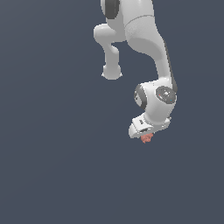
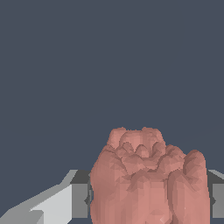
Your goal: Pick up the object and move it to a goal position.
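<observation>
Item one: white Panda arm point(image 1: 148, 52), descending from above against a plain slate-grey backdrop point(image 1: 52, 153), its wrist bent so the gripper point(image 1: 146, 136) points downward. Item two: the object point(image 1: 146, 138), a small lumpy salmon-pink blob, sitting directly beneath the gripper and touching its underside; in the wrist view the object point(image 2: 148, 179) fills the space between the two grey fingers point(image 2: 79, 200), each finger pressed against one flank, so the gripper is clamped on it.
</observation>
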Robot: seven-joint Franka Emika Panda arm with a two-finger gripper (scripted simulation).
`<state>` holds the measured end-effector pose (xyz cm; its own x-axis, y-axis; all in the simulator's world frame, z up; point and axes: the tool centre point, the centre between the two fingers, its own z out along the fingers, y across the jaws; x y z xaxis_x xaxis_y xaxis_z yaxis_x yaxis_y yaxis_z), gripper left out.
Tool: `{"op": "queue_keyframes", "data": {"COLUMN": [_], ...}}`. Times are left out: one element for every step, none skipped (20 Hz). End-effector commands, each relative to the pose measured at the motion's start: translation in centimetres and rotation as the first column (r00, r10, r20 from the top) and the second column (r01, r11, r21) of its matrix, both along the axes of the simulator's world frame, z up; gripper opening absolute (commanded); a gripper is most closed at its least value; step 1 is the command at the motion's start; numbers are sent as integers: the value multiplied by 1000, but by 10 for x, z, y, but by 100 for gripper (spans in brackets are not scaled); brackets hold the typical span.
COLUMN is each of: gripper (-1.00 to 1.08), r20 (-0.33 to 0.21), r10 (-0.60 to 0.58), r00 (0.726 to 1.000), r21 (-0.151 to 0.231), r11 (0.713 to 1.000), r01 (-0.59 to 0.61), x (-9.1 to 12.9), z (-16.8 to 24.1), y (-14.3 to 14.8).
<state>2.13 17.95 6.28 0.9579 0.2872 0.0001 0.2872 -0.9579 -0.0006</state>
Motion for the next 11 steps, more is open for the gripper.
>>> {"op": "queue_keyframes", "data": {"gripper": [-100,-100,-100,-100,-100,-100,-100,-100,-100,-100,-100], "r20": [0,0,0,0,0,0,0,0,0,0,0], "r10": [-2,-2,-2,-2,-2,-2,-2,-2,-2,-2,-2], "r00": [1000,1000,1000,1000,1000,1000,1000,1000,1000,1000,1000], "r21": [-1,-1,-1,-1,-1,-1,-1,-1,-1,-1,-1], "r11": [1000,1000,1000,1000,1000,1000,1000,1000,1000,1000,1000], "r01": [2,2,2,2,2,2,2,2,2,2,2], "x": [-1,-1,-1,-1,-1,-1,-1,0,0,0,0], "z": [2,2,3,3,3,4,4,4,4,4,4], "y": [20,27,33,38,42,45,47,49,49,49,49]}}
